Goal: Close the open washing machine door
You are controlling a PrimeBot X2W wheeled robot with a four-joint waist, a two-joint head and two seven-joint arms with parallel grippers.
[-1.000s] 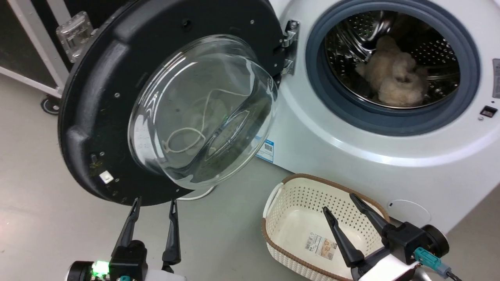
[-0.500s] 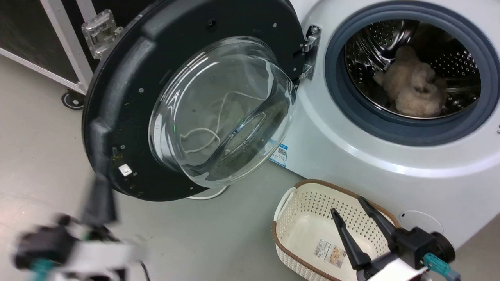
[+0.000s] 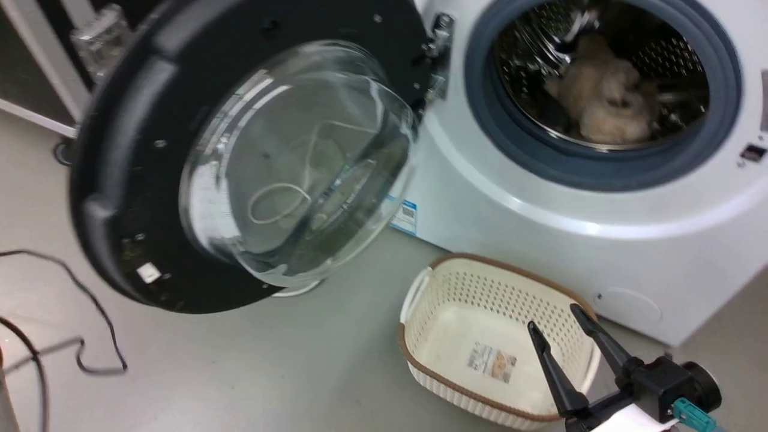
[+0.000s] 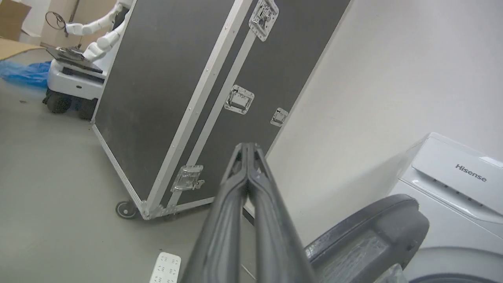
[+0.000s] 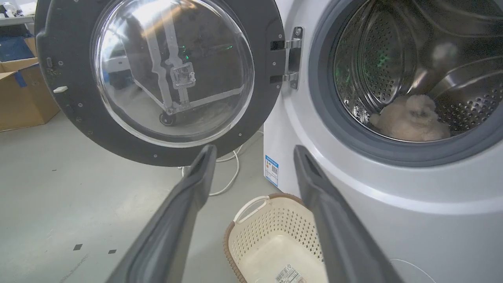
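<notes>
The washing machine door (image 3: 288,162) stands wide open, swung on its hinge to the left of the drum (image 3: 672,54).

Step in hand, as judged: approach. The next move requires the left gripper (image 4: 247,148) to push the door's outer face toward the drum.

Left jaws are together, holding nothing. The right gripper (image 3: 552,318) has its jaws apart and empty, above the laundry basket (image 3: 456,396).
</notes>
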